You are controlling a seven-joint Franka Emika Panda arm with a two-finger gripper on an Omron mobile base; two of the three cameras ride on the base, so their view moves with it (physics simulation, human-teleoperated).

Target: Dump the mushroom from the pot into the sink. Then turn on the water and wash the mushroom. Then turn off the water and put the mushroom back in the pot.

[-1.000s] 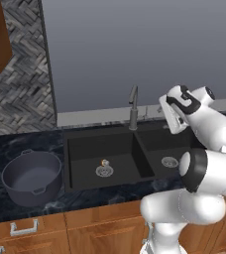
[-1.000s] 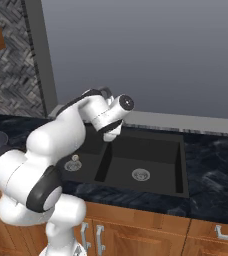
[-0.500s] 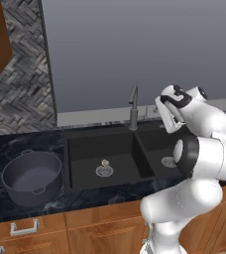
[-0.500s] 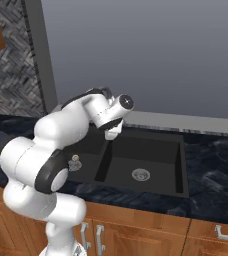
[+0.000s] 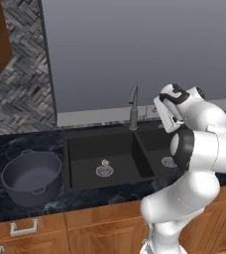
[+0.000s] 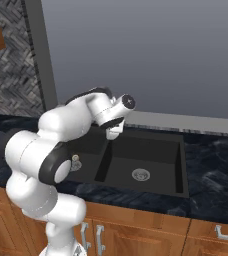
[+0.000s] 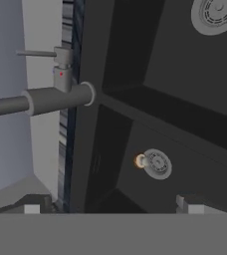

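Lying in the wider basin of the matte black rectangular double-basin sink (image 5: 85,149): the tiny mushroom with brown cap and whitish stem (image 5: 104,162), touching the round silver drain (image 5: 104,171) at its 12 o'clock edge in the left base view. In the hand view, showing again as a small orange spot (image 7: 141,160) at 9 o'clock of that drain (image 7: 158,164).

Standing on the dark marbled counter (image 5: 1,149), near the sink at its 9 o'clock side: the round dark grey-blue deep pot with two small loop handles (image 5: 32,177), upright.

Rising behind the divider between the basins: the slim grey metal faucet with a thin lever (image 5: 133,107).

Hovering above the sink, just beside the faucet at 3 o'clock: the two-finger gripper (image 7: 110,203), fingers spread wide and released, grasping nothing.
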